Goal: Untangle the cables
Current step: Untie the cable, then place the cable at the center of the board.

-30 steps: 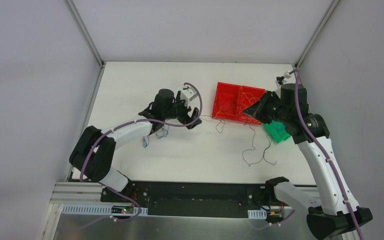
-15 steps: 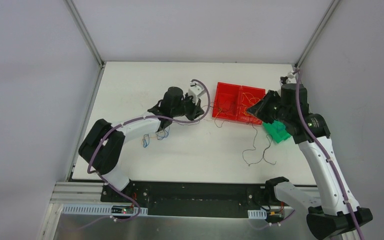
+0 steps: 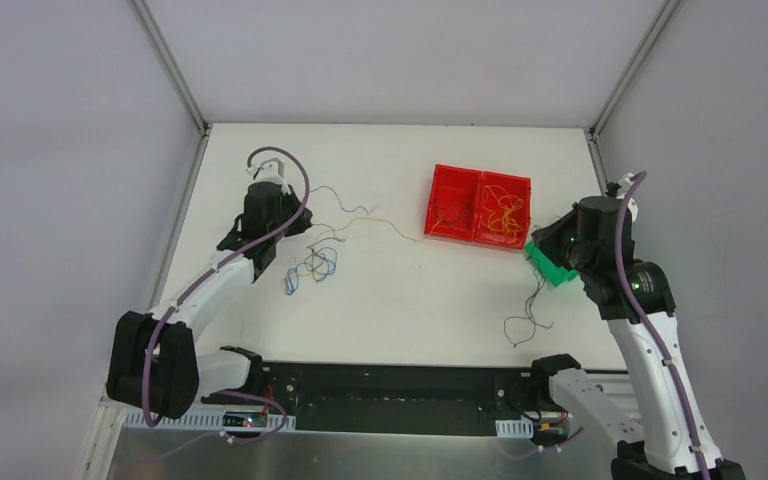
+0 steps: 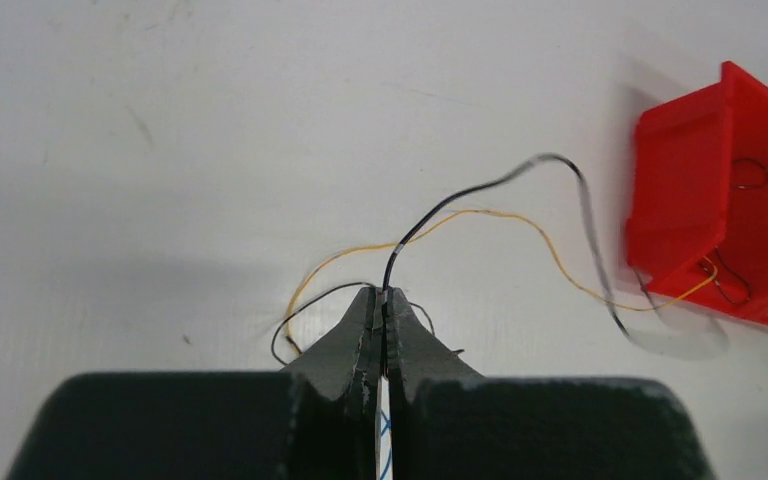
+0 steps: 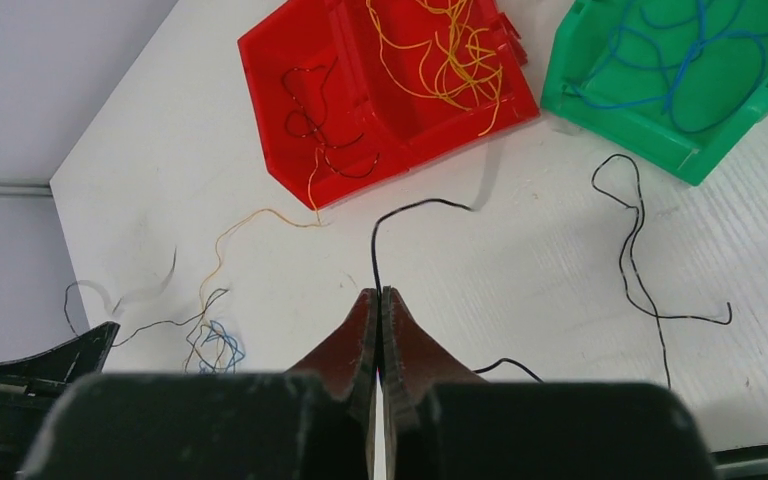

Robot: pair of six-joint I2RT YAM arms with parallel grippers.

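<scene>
**Grip status, both sides**

Top view: the left gripper sits near the bench's left edge, just beside a blue clump. A red tray lies toward the far right corner, with a green tray just beside it. The right gripper hangs near the green tray.

Left wrist: the jaws are clamped on a dark cable. A yellow cable runs across the bench to the red tray.

Right wrist: the jaws pinch a dark strand.
</scene>
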